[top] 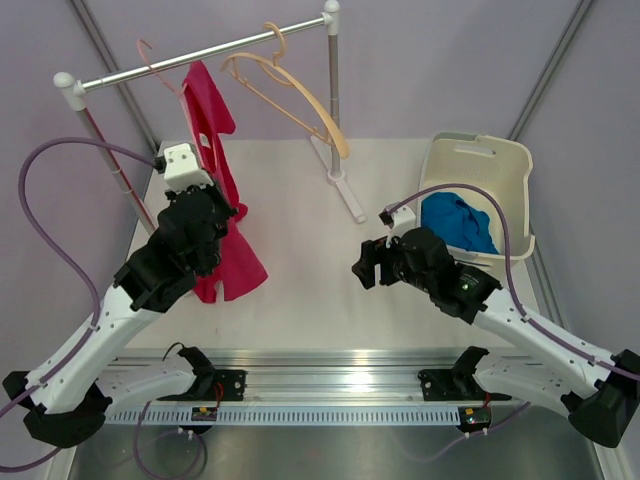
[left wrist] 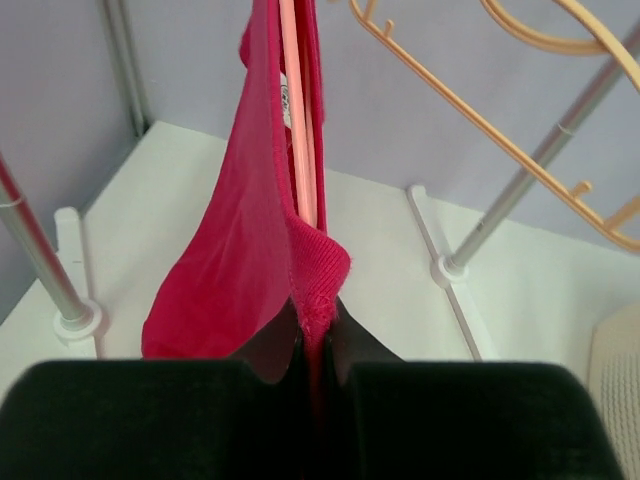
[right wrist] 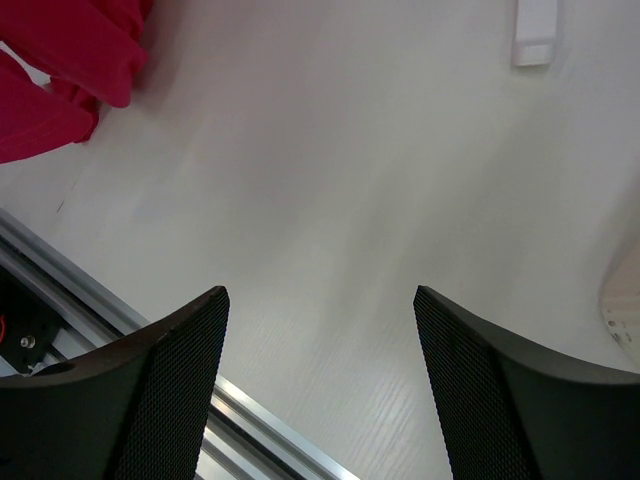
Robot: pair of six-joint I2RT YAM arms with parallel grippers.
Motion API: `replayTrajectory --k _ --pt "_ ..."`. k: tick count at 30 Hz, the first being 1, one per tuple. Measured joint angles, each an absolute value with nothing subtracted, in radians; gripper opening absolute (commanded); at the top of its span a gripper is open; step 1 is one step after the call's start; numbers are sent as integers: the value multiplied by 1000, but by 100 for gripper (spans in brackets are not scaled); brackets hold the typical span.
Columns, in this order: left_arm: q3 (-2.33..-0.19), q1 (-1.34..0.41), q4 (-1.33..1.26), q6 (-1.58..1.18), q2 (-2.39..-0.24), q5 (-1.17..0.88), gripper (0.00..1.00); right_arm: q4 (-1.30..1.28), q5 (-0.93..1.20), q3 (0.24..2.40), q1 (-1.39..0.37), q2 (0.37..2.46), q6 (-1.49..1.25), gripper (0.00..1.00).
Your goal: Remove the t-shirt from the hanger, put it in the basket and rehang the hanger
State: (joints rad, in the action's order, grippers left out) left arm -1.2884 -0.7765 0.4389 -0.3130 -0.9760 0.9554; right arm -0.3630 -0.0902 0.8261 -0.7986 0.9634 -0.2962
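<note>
2 grippers to think about, only 1 at work. Pinched shut with the left gripper (left wrist: 315,345) on a thick stitched edge of the red t-shirt (left wrist: 235,270), low in the middle of the left wrist view. Hangs on the pink hanger (left wrist: 298,120), its hook off the rail (top: 200,58) at the upper left of the top view, with the hanger's arm running up inside the cloth just above the pinch. Judging by that, best to draw the held edge down and off the end of that hanger arm rather than straight toward the arm bases, so as not to drag the loose hanger along. Pull slowly, watch for cloth catching on the hanger tip, and ease off if the hanger swings toward the empty orange hanger (top: 300,105) beside it. Spread wide and holding nothing with the right gripper (right wrist: 318,300), over bare desk (right wrist: 330,150) in the lower middle of the top view, well apart from the garment. Worth bringing it up to steady the hanger or take the other shoulder, since 1 pinch alone probably frees only 1 side. Mind the basket (top: 505,160) with blue cloth (top: 455,222) at the right when swinging across.
</note>
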Motion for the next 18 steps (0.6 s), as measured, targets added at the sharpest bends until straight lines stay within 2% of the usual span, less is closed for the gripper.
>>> replayTrajectory --k 7,12,18 --pt "-1219 -778 596 -399 -851 713 0 -383 -38 843 -799 887 -271 82" --pt "-1168 -778 710 -427 -756 570 0 -395 -4 948 -799 799 -238 83" --pt "-1098 -778 803 -421 -651 387 0 -432 49 1139 -799 791 -210 83"
